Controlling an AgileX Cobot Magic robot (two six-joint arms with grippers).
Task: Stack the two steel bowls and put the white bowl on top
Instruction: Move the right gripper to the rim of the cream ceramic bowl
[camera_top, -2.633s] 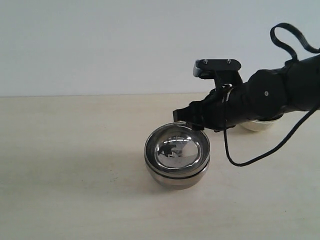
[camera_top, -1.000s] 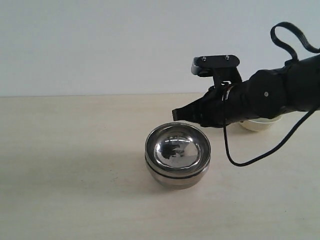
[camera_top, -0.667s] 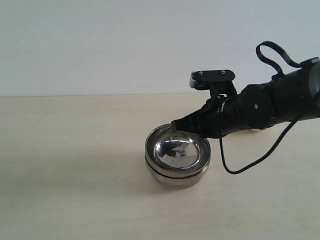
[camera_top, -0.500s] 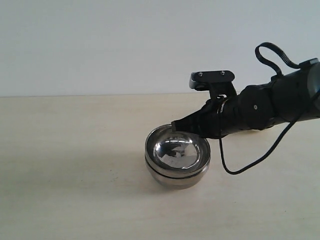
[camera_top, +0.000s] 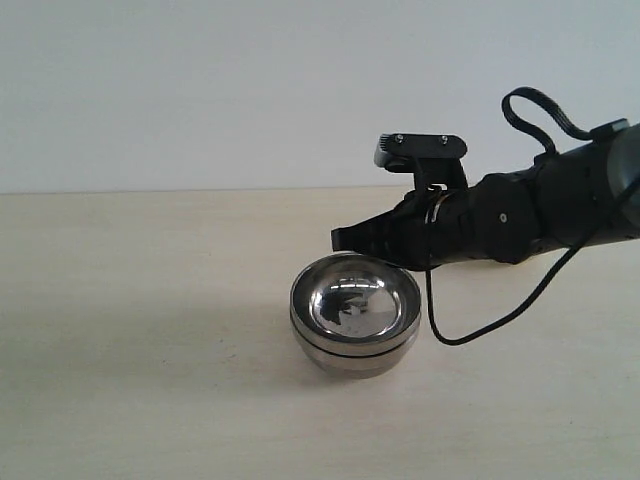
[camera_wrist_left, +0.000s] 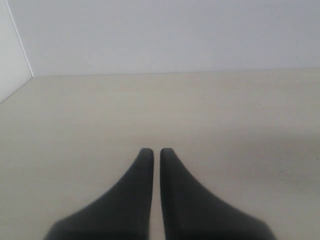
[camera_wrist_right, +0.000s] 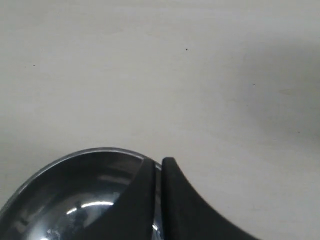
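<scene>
The two steel bowls sit nested in the middle of the table, the upper one (camera_top: 355, 300) inside the lower one (camera_top: 352, 357). My right gripper (camera_top: 338, 240) hovers just above the stack's far rim, shut with nothing in it. In the right wrist view its closed fingertips (camera_wrist_right: 158, 161) lie over the edge of the upper steel bowl (camera_wrist_right: 70, 200). The white bowl is hidden behind the right arm. My left gripper (camera_wrist_left: 152, 150) is shut over bare table, nothing between its fingers; it does not show in the exterior view.
The pale wooden table (camera_top: 130, 330) meets a white wall at the back. A black cable (camera_top: 480, 325) loops down from the right arm to the right of the bowls.
The right gripper dipped toward the stack's far rim, then shifted left above it, and is now shut. The white bowl, partly visible behind the arm earlier, is now covered.
</scene>
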